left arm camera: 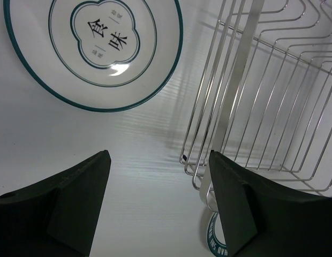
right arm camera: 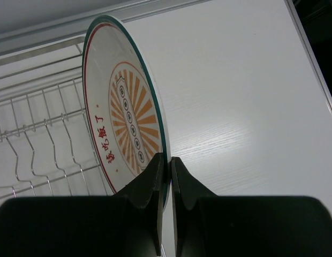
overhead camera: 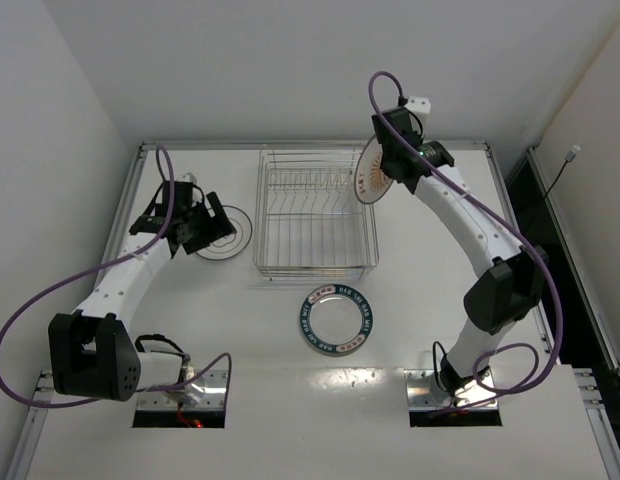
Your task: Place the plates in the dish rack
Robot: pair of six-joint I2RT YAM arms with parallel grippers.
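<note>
Hanging upright in clamped right jaws, orange-patterned plate (overhead camera: 371, 173) is held at far-right corner of dish rack (overhead camera: 316, 266); alignment with a prong gap is needed before lowering; left jaws are spread, empty.

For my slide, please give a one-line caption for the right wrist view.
Right gripper clamps the orange-patterned plate on edge, beside the dish rack.

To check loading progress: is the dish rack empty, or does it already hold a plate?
Empty: only bare wires in the dish rack. The right end effector holds the orange-patterned plate on edge at its side.
</note>
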